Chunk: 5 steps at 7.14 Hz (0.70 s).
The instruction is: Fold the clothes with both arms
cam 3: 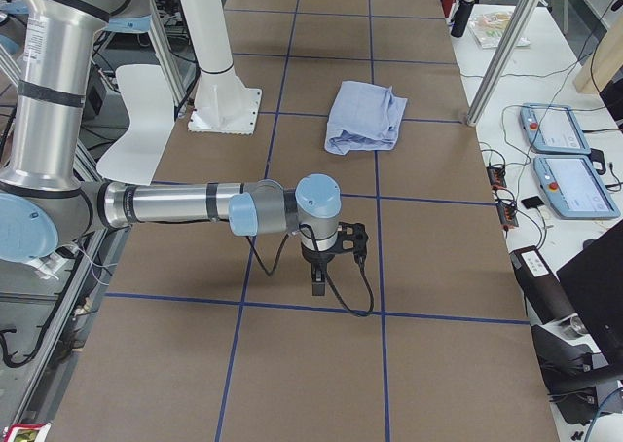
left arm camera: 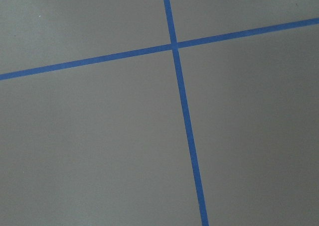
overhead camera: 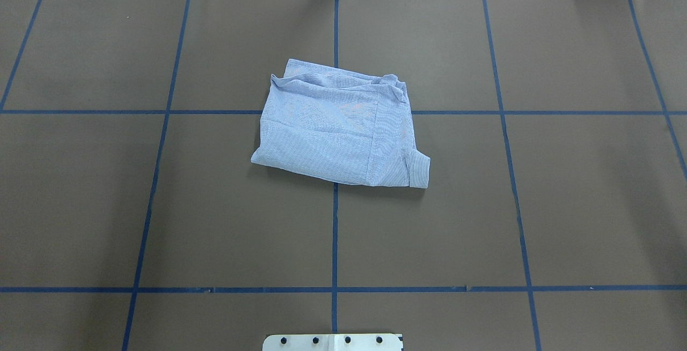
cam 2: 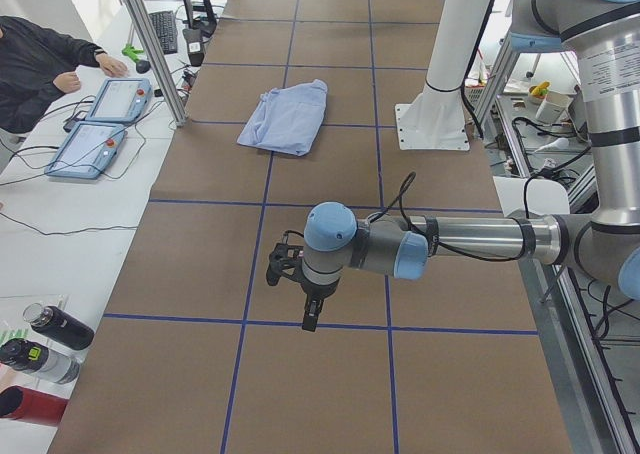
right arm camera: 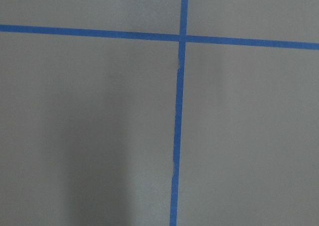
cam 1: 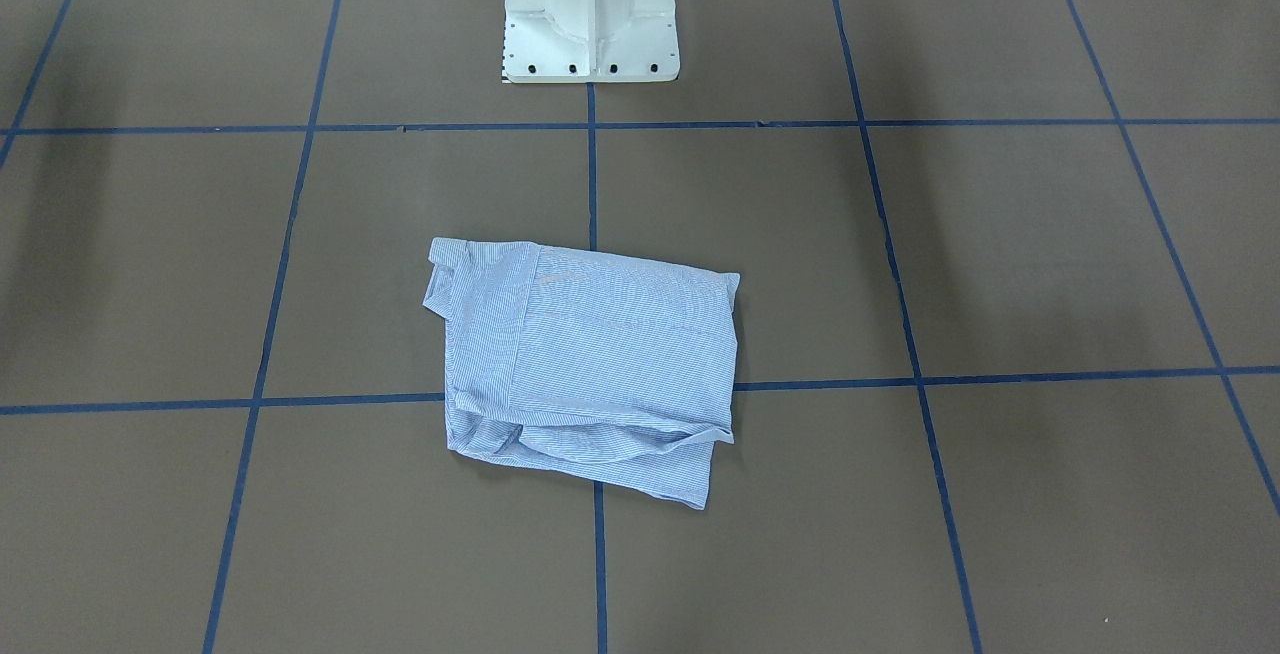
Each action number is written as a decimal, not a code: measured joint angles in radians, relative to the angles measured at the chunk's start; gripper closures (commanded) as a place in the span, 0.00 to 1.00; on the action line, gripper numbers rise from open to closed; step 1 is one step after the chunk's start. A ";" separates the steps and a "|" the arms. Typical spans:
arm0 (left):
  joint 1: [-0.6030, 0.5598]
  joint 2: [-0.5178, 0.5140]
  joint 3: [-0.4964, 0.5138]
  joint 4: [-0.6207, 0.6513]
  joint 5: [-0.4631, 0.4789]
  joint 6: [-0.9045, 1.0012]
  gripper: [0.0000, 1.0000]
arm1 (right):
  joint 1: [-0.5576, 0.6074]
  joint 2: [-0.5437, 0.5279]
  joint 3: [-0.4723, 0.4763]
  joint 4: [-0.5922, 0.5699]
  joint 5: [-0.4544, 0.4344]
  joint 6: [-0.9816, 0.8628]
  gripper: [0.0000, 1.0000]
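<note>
Overhead exterior: folded shirt (overhead camera: 333, 125) on table (overhead camera: 563, 206).

Silver tube arms (cam 2: 480, 239), grey joints (cam 2: 372, 246), light-blue caps (cam 2: 330, 226), looping black cables (cam 3: 341, 304), white bolted pedestal (cam 1: 590, 14).

One shirt (overhead camera: 341, 128) on one table (overhead camera: 563, 206). Two arms, the left arm (cam 2: 450, 244) and the right arm (cam 3: 175, 205), each with one gripper: the left gripper (cam 2: 312, 316) and the right gripper (cam 3: 318, 286). One white pedestal (cam 1: 590, 14), two screen pendants (cam 2: 118, 99) (cam 2: 88, 149), three bottles (cam 2: 60, 326) (cam 2: 40, 359) (cam 2: 30, 402), one keyboard (cam 2: 164, 31) and one person (cam 2: 40, 64)
</note>
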<state>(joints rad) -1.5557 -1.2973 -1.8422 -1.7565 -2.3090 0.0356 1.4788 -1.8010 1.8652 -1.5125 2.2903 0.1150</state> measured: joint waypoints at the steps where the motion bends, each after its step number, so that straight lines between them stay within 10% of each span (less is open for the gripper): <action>1: 0.000 -0.001 -0.003 -0.002 0.000 0.001 0.00 | 0.000 0.000 0.000 0.000 0.000 0.004 0.00; 5: -0.001 0.001 -0.015 -0.002 0.000 0.001 0.00 | 0.000 0.003 0.002 0.001 0.000 0.007 0.00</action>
<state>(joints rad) -1.5568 -1.2963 -1.8570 -1.7580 -2.3086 0.0364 1.4788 -1.7979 1.8671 -1.5112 2.2902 0.1215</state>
